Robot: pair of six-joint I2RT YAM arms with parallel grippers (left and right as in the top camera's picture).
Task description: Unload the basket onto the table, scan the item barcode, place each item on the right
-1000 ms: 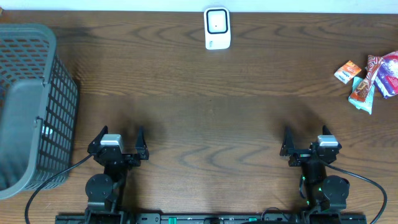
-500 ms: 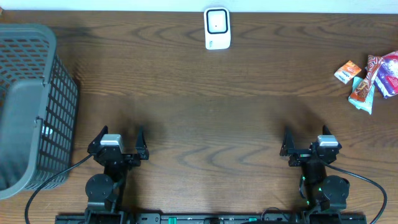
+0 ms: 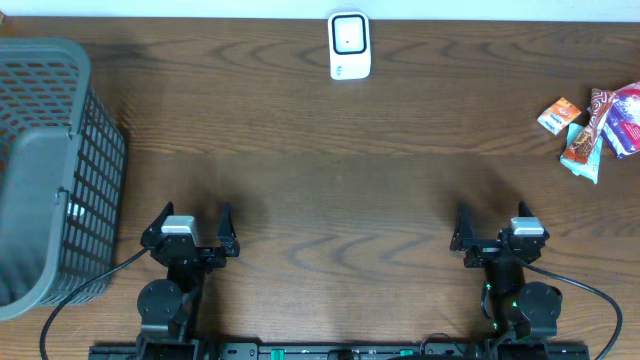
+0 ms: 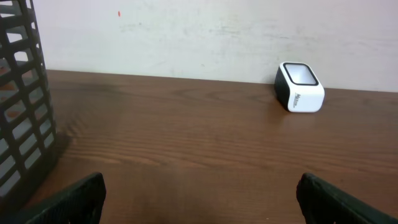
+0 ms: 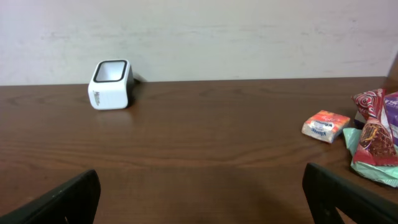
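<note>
Dark-brown wood grain covers the worktop (image 3: 330, 190), and both arms sit at its near edge. The left end effector (image 3: 193, 220) has its jaws spread wide and grips nothing. The right end effector (image 3: 492, 222) is just as wide and also grips nothing. In each wrist view only the two dark fingertips (image 4: 81, 196) show at the bottom corners, with bare wood between them.

The snack packets (image 3: 598, 122) lie in a small cluster at the right edge of the worktop, towards the far right corner. A small orange-and-white packet (image 3: 559, 115) sits on the cluster's left side. A red wrapper, a purple one and a pale teal one lie touching or overlapping beside it. The cluster is well apart from the right end effector, further from the near edge and off to its right. It is far across the worktop from the left end effector. In the right wrist view it sits at the right side, beyond the right fingertip.

The scanner (image 3: 349, 45), a white box with a dark window face, stands at the middle of the far edge, close to the wall (image 4: 186, 31). It is well apart from both end effectors. A grey mesh basket (image 3: 60, 170) fills the left edge, near the left end effector.
</note>
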